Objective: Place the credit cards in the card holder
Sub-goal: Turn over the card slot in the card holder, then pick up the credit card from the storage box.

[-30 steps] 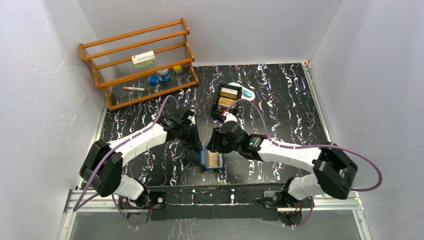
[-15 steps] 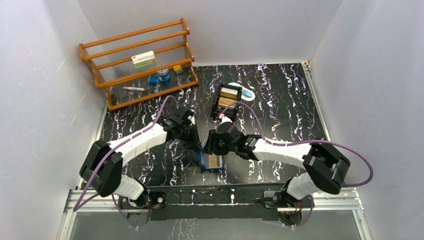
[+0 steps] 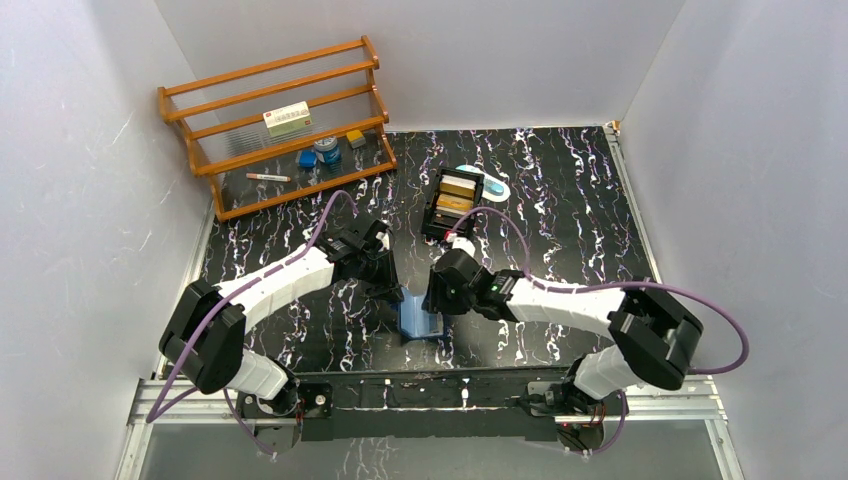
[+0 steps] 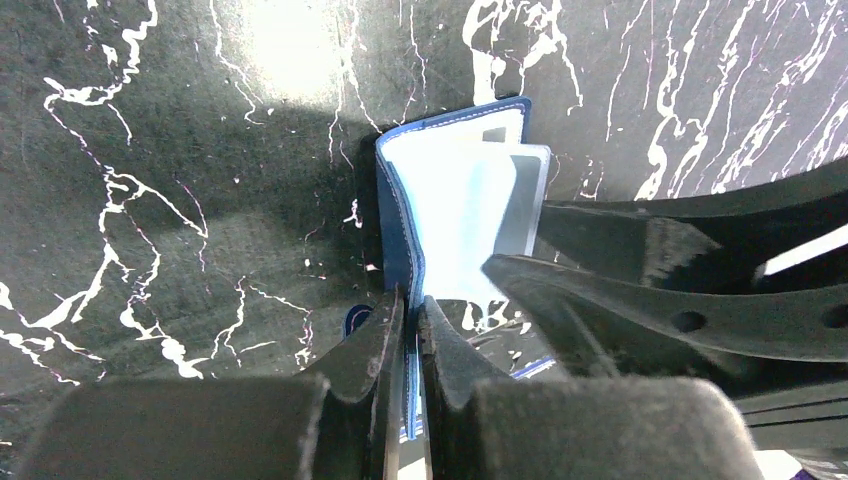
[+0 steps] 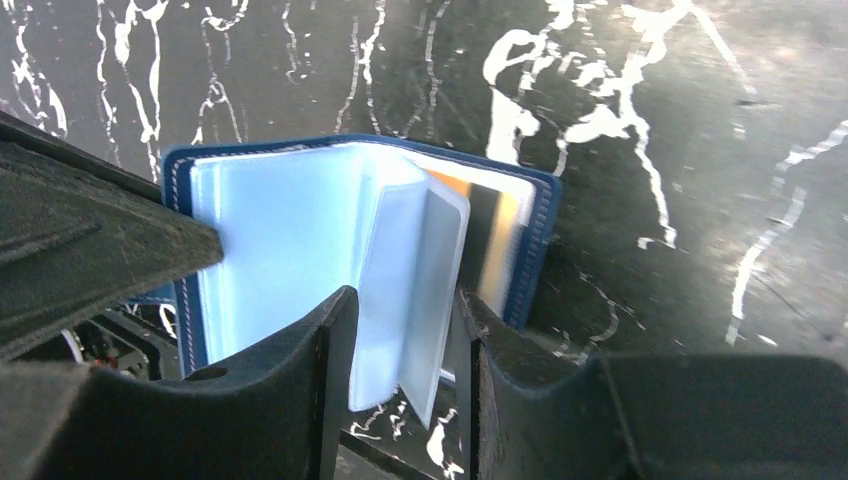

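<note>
Inward the left arm [image 3: 290, 277] reaches, jaws clamping the card holder [image 3: 420, 318]; right jaws apart.

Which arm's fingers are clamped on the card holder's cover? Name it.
The left arm's fingers pinch the card holder's navy cover edge; the right arm's fingers stand apart, straddling its clear pockets.

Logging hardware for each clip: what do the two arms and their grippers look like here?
The left arm and right arm have white links between bulky black joint blocks. A purple cable runs along each arm and loops free near the wrist. The left gripper and right gripper are matte black, each with two tapered, wedge-shaped fingers.
</note>
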